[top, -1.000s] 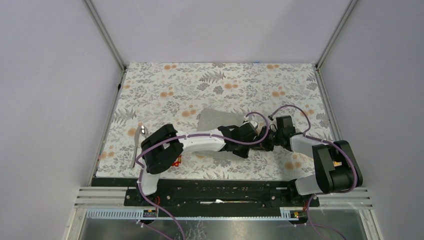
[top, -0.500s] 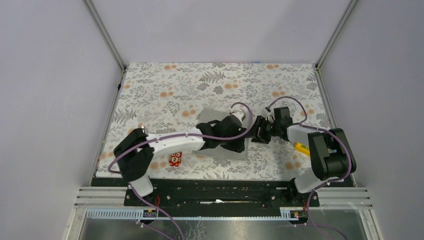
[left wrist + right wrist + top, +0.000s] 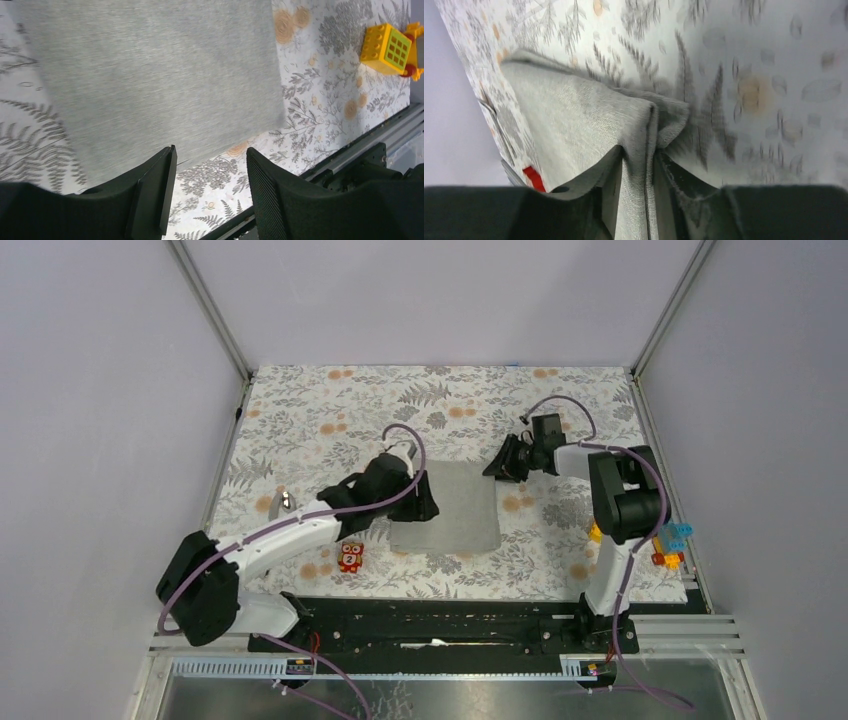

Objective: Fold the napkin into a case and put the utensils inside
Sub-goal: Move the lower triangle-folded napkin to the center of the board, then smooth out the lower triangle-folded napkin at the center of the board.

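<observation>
The napkin (image 3: 455, 508) lies as a broad flat grey rectangle on the floral cover, not as a narrow case. My left gripper (image 3: 424, 502) hovers at its left edge. In the left wrist view this gripper (image 3: 210, 155) is open and empty over the napkin (image 3: 150, 75) border. My right gripper (image 3: 498, 467) is at the far right corner. Its jaws (image 3: 639, 165) are shut on a bunched fold of the napkin (image 3: 574, 115). Two silver utensils show at the left, partly hidden by the left arm.
A small red toy (image 3: 350, 557) sits near the napkin's front left corner, also visible as a red toy (image 3: 533, 178) in the right wrist view. A yellow studded block (image 3: 595, 532) (image 3: 387, 44) and a coloured toy (image 3: 672, 540) lie at the right. The black rail (image 3: 440, 620) borders the front.
The left arm drew back to the left over the napkin and its gripper opened. The right gripper moved to the far right corner and closed on the cloth.
</observation>
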`<control>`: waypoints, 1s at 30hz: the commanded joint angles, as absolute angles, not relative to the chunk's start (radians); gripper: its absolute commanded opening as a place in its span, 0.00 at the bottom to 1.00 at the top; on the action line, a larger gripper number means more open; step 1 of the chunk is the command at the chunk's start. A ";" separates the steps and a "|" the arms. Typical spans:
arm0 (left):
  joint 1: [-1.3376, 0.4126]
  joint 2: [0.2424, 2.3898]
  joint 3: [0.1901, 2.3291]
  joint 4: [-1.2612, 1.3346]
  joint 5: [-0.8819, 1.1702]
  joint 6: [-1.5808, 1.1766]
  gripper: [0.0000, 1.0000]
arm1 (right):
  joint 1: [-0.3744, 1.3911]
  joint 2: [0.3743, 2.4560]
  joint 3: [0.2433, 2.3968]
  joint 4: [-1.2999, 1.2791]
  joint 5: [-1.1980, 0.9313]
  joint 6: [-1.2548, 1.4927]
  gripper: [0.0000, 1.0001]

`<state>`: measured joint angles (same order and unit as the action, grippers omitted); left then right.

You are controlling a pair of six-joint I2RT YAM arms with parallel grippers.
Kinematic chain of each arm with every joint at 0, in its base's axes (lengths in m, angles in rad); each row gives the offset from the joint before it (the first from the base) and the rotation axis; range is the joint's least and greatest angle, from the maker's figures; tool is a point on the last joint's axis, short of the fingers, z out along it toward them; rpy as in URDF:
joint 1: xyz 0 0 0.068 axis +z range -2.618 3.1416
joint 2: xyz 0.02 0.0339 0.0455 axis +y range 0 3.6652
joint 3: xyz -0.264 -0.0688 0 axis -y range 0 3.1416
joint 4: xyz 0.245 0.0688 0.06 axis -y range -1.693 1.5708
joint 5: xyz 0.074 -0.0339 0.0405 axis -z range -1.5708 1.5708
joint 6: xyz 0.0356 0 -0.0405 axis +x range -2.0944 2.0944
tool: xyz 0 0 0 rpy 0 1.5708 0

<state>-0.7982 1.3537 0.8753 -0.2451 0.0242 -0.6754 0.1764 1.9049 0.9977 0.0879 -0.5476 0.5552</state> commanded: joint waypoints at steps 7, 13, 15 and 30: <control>-0.575 1.180 0.723 -0.061 0.118 -0.771 0.62 | 0.186 2.187 1.480 -0.274 -0.376 0.338 0.32; -0.468 1.288 0.728 0.141 0.179 -0.858 0.58 | 0.242 1.969 1.441 -0.407 -0.186 0.305 0.64; -0.447 1.367 0.757 0.194 0.203 -0.868 0.56 | 0.261 1.891 1.375 -0.399 -0.233 0.314 0.65; -0.377 1.763 1.002 0.288 0.246 -0.848 0.44 | 0.184 1.631 0.867 -0.194 -0.367 0.425 0.33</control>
<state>-0.3965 1.7138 0.9348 0.2035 0.2256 -0.8467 0.2123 1.6867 0.9241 -0.2329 -0.4320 0.4019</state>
